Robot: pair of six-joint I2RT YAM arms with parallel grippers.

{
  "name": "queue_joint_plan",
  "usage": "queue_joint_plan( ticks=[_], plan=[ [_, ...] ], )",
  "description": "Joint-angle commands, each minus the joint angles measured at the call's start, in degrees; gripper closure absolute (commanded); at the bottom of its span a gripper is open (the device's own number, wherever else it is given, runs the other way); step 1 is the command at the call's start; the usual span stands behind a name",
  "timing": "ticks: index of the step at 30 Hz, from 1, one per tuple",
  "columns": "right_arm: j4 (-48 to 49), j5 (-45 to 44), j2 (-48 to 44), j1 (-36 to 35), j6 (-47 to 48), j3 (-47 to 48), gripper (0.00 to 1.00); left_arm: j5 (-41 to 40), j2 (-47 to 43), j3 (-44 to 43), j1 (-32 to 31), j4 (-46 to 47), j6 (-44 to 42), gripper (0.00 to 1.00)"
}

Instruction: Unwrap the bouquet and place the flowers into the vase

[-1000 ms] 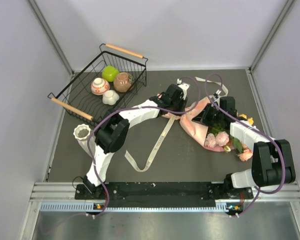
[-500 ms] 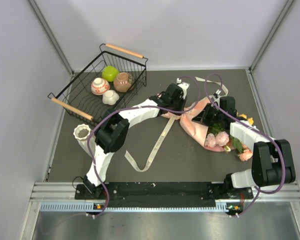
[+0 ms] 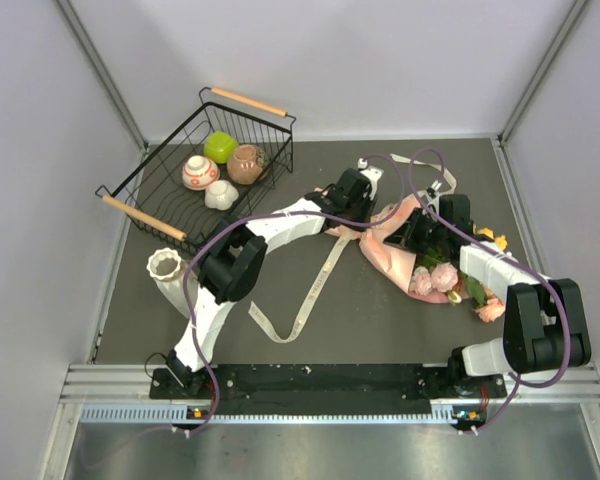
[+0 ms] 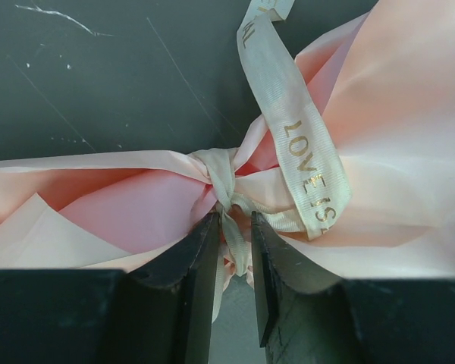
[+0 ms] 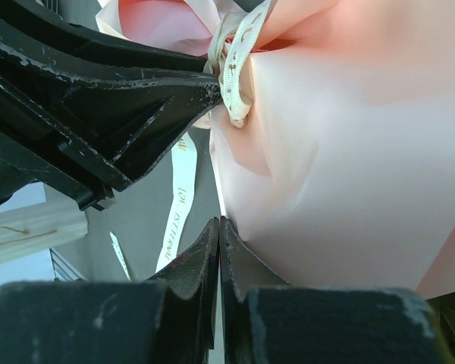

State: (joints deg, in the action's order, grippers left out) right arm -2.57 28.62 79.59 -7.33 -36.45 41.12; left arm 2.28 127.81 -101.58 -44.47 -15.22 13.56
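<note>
Left gripper (image 4: 233, 246) straddles the cream ribbon (image 4: 307, 163) just under the knot, fingers nearly closed. Pinching or not, I can't tell. Right gripper (image 5: 218, 224), clenched tight, sits against the bouquet (image 3: 385, 250), probably steadying it for the untie. Bouquet lies right of centre, vase (image 3: 164, 266) far left.

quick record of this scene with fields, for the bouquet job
bouquet: lying on the table, not yet unwrapped
ribbon: knotted around the paper, one tail trailing across the table
left gripper: at the knot, jaws either side of a ribbon strand; grip unclear
right gripper: shut, tips at the paper's edge
flowers: heads sticking out of the paper's near end
vase: far left of the table, no flowers in it
</note>
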Motion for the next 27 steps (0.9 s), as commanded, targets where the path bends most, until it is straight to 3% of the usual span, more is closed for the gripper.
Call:
queue_joint_plan(
  ticks=[1,4,10,20,27],
  plan=[
    [2.13,0.73,0.39,-0.31,0.94,-0.08,1.0,-3.6,-0.1,-1.16,-0.27,-1.74,-1.34,0.69],
    [2.13,0.73,0.83,-0.31,0.85,-0.25,1.0,-2.81,0.25,-1.16,-0.27,-1.74,-1.26,0.71],
    [3.8,0.03,1.36,-0.31,0.67,-0.43,1.0,-0.35,-2.03,-1.17,-0.27,-1.04,-0.73,1.0],
    [5.2,-2.43,3.81,-0.31,-0.11,-0.26,1.0,7.12,-14.5,8.13,-0.09,7.65,2.52,1.0],
    [5.73,-3.75,6.01,-0.31,-0.29,0.18,1.0,10.02,-17.24,12.81,0.87,9.16,5.5,1.0]
  ],
)
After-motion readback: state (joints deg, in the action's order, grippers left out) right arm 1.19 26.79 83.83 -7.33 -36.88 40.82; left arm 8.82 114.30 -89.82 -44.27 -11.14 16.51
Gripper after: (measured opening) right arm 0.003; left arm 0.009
